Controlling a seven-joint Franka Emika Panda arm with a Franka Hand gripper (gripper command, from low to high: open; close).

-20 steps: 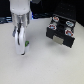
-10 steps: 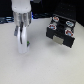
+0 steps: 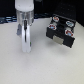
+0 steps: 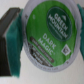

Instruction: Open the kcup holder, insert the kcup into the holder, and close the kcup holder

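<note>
The kcup (image 4: 50, 31) fills the wrist view, showing its round green printed top and white rim. My gripper (image 4: 47, 35) stands around it, with a black, teal-edged finger (image 4: 7, 36) pressed against the cup's side, so it looks shut on the kcup. In the exterior view my gripper (image 3: 25, 46) points down at the white table toward that view's left, and the kcup itself is too small to make out there. The kcup holder (image 3: 61, 30), a black box with small light handles, sits apart toward the exterior view's right. I cannot tell whether its drawers are open.
The white table (image 3: 50, 65) spreads around the gripper and the holder. Dark background objects (image 3: 7, 19) line the far edge behind the arm.
The gripper's fingers have drawn closer together at the table over the last second. The arm has moved a little to the right in the exterior view, and the kcup holder has not moved.
</note>
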